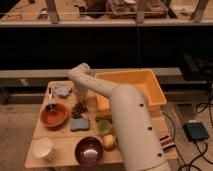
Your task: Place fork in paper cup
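The arm (125, 117) rises, bends at the elbow and points down, with the gripper (79, 108) just right of the red bowl (54, 115). It is nearly shut; its load cannot be told. The paper cup (42, 148) stands nearer the camera than the red bowl, and the fork cannot be made out.

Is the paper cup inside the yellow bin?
No, the paper cup stands on the table, front left; the pincer hangs beside the red bowl.

upright paper cup (42, 148) front-left, claw (79, 102) nearly shut
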